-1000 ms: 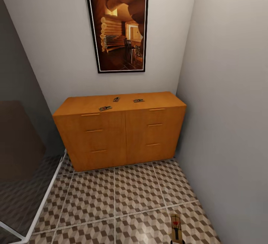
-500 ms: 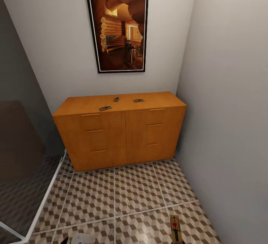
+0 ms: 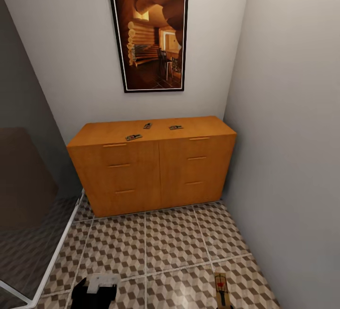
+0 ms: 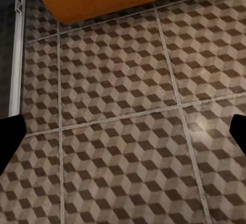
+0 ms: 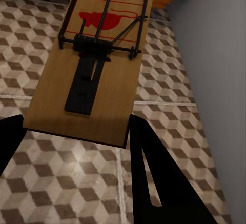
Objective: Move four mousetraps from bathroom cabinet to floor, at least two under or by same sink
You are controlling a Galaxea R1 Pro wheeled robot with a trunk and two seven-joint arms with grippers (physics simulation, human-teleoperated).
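The orange-brown cabinet (image 3: 151,167) stands against the far wall. Three mousetraps lie on its top: one front left (image 3: 133,137), one at the middle rear (image 3: 148,125), one to the right (image 3: 175,127). My right gripper (image 5: 77,131) is shut on another mousetrap (image 5: 97,65), a wooden board with a dark wire bar and a red mouse print, held above the bathroom floor (image 3: 170,243). That held mousetrap (image 3: 221,288) sits low at the right in the head view. My left gripper (image 3: 96,295) hangs open over bare tiles (image 4: 123,80), its fingertips (image 4: 10,137) far apart. The bathroom sink is out of view.
A framed picture (image 3: 148,33) hangs above the cabinet. A grey wall (image 3: 293,158) runs close along the right side. At the left, a white-framed glass panel (image 3: 28,233) stands on the floor. Open tiles lie between me and the cabinet.
My left gripper has risen into the bottom left of the head view. The held mousetrap and the camera have barely shifted.
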